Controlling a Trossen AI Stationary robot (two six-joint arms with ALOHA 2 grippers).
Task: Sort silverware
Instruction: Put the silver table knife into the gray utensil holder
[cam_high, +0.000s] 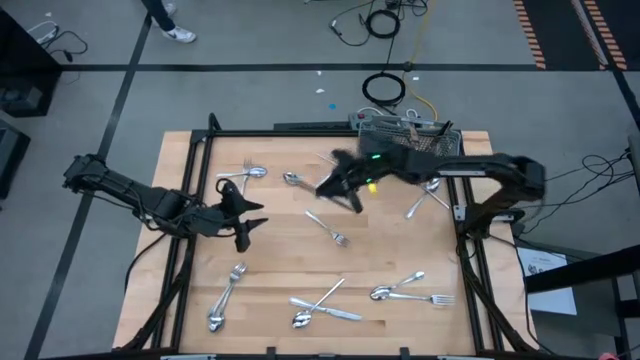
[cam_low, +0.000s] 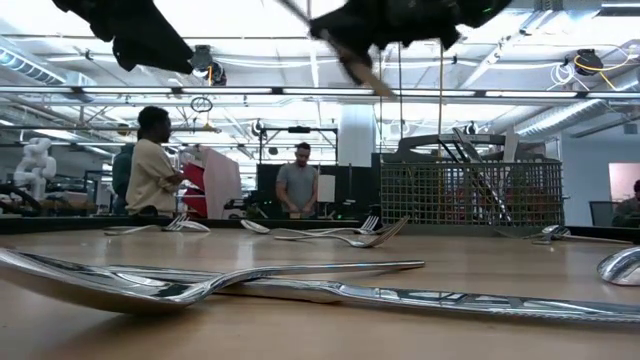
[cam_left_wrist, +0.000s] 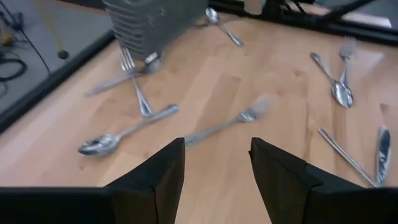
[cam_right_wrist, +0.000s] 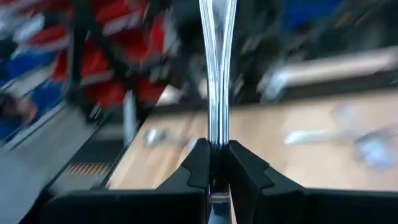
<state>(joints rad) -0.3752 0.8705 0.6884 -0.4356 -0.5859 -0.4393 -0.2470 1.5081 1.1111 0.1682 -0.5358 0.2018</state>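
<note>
My right gripper (cam_high: 338, 186) hangs high over the table's middle, in front of the grey wire-mesh basket (cam_high: 402, 135), shut on one slender shiny piece of silverware (cam_right_wrist: 216, 74). Its far end runs out of the right wrist view, so I cannot tell its kind. My left gripper (cam_left_wrist: 217, 163) stands open above the table's left part with nothing between its fingers. Several other forks, spoons and knives lie flat and scattered on the wooden table (cam_high: 280, 255), among them a fork (cam_high: 330, 230) near the middle and a spoon (cam_high: 292, 180) beyond it. My right gripper pinches the piece's narrow stem (cam_right_wrist: 215, 135) between its two fingers. The piece runs on along the fingers and sticks out past their tips. It is lifted clear of the table, and in the low view it slants down below the gripper (cam_low: 368, 72).
The basket stands at the table's far edge, with a fork and another piece crossed (cam_high: 425, 198) in front of it. More silverware lies along the near edge (cam_high: 320, 305) and at the near left (cam_high: 228, 292). People stand in the room beyond (cam_low: 152, 165).
</note>
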